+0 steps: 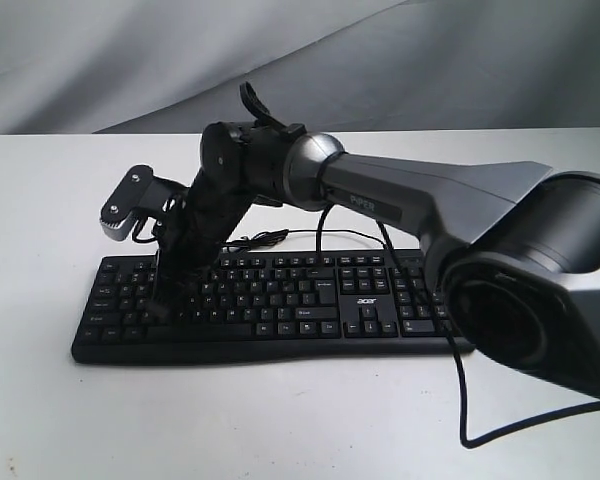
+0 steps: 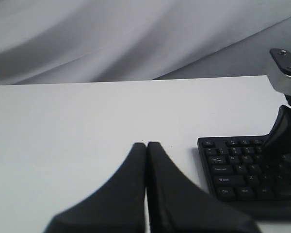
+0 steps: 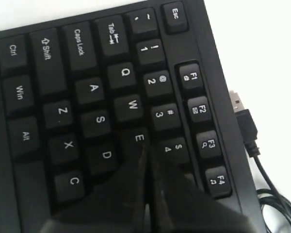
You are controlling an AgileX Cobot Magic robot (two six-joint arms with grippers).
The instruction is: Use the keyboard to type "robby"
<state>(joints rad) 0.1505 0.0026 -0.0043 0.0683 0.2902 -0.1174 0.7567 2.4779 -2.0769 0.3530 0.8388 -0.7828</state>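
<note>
A: Left gripper [image 2: 146, 145]?
B: 2 fingers pressed together, nothing held. It hangs over bare table [image 2: 63, 126], just left of the keyboard [image 1: 280, 300].
A: Right gripper [image 3: 146, 148]?
B: Pinched closed too, empty. Tip down by the E key [image 3: 138, 138], possibly on R, which is hidden.
A: Keyboard?
B: Flat, mid-table. USB plug [image 3: 246, 124] loose behind it.

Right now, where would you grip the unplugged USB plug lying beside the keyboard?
Probably grip the USB plug by its black moulded body, from above, jaws across its narrow sides: it lies flat on the table, apart from the keyboard.
</note>
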